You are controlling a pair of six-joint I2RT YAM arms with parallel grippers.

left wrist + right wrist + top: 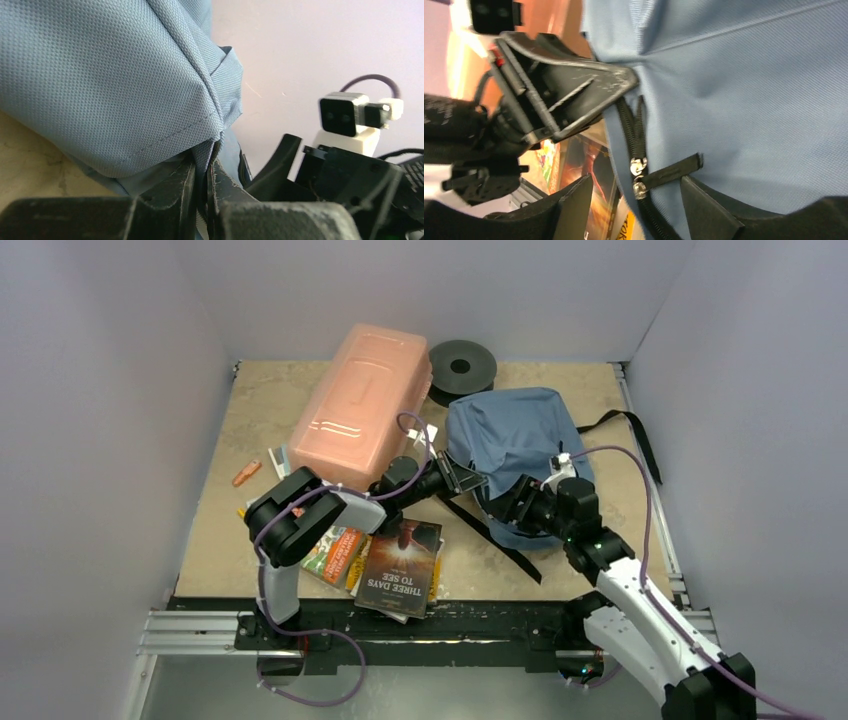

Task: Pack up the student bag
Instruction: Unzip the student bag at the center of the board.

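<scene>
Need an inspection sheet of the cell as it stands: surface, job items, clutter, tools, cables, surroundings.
Surface: beige table, mostly covered towards the middle and back.
Job's things: blue-grey student bag lying right of centre, black straps trailing; its black zipper pull is exposed.
Clutter: pink box beside the bag; black spool behind it; books at the near edge; small orange item on the left.
Grippers: left tool shut on the bag's fabric at a seam; right tool open, fingers either side of the zipper pull.
Cables: purple cables looped along both arms; snagging nothing seen.
Surroundings: pale walls on three sides; metal rail at the near edge.
</scene>
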